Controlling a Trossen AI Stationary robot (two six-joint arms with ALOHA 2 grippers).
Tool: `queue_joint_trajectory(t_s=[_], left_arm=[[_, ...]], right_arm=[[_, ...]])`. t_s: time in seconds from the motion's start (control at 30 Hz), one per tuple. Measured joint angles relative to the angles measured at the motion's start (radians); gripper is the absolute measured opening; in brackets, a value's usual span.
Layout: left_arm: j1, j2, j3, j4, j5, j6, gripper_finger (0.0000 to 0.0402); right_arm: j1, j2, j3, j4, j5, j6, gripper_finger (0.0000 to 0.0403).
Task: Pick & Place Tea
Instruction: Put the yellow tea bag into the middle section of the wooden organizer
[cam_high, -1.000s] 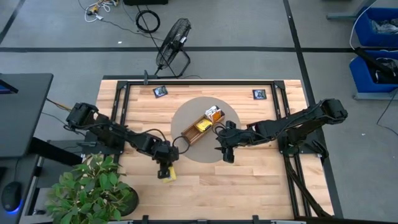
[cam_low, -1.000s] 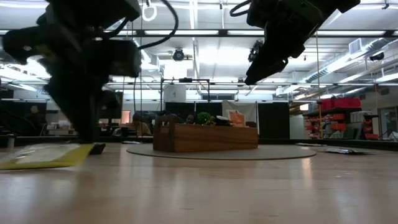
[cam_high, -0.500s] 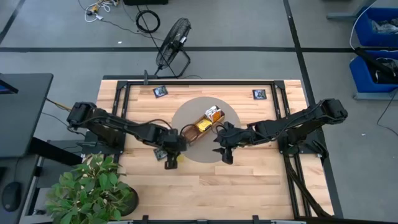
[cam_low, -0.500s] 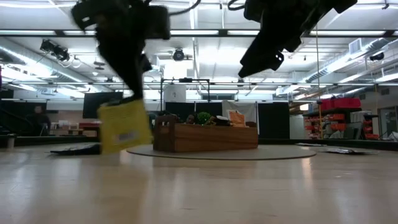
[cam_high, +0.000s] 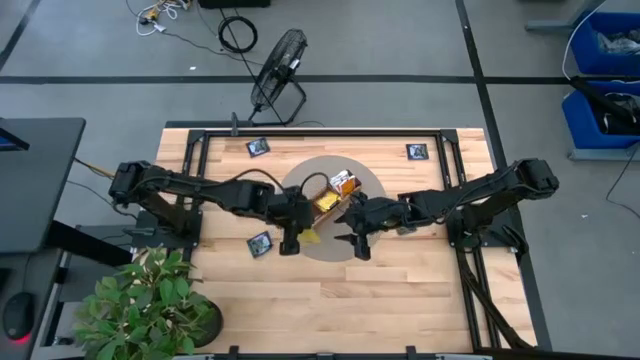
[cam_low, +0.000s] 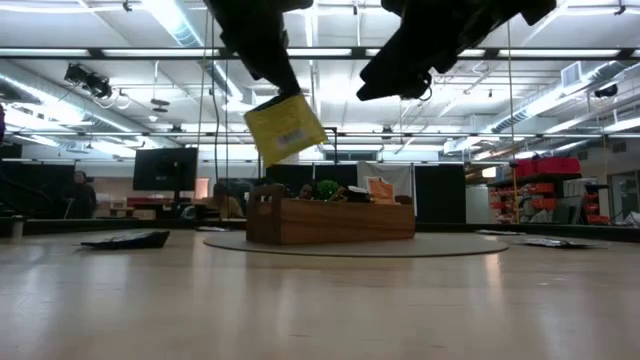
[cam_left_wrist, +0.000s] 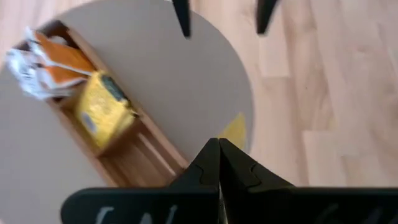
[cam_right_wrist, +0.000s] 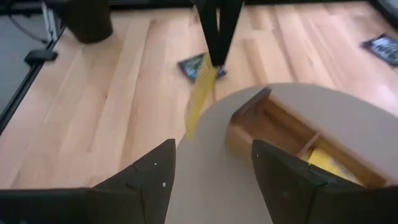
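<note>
A yellow tea packet (cam_low: 285, 127) hangs in the air just left of the wooden tray (cam_low: 335, 220), with my left gripper (cam_high: 296, 238) shut on it. The tray (cam_high: 322, 203) stands on a round grey mat (cam_high: 300, 180) and holds a yellow packet (cam_left_wrist: 102, 113) and orange-and-white ones (cam_left_wrist: 53, 59). My right gripper (cam_right_wrist: 214, 171) stands open above the mat's right part, facing the left gripper, with nothing between its fingers. Dark packets lie flat on the table at the near left (cam_high: 260, 244), far left (cam_high: 258, 147) and far right (cam_high: 416, 151). My left gripper pinches the yellow packet's upper edge (cam_right_wrist: 210, 70) between its two fingers, coming from above and slanting down. The packet hangs below the fingers, tilted, clear of table and mat; its lower end (cam_right_wrist: 191, 124) is over the mat's near-left rim.
A potted plant (cam_high: 150, 300) stands at the table's near left corner. A black frame (cam_high: 320, 130) runs along the far and side edges. Bare wood (cam_high: 380, 300) lies toward the near edge.
My left gripper has risen from the near part of the table and gone toward the tray, staying shut. The yellow packet, which lay flat on the wood, is lifted clear and now hangs below the fingers. My right gripper has stayed near its place, open.
</note>
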Motion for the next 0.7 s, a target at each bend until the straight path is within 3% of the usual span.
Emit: queue_joint_trajectory(t_s=[0.3,0.7], left_arm=[[0.047,0.000,0.076,0.003,-0.058,0.108,0.0000],[0.049,0.006,0.150,-0.010,-0.048,0.173,0.0000]], right_arm=[[-0.041,0.000,0.000,0.057,-0.021,-0.022,0.0219],[-0.065,0.000,0.000,0.082,-0.009,-0.024,0.0219]])
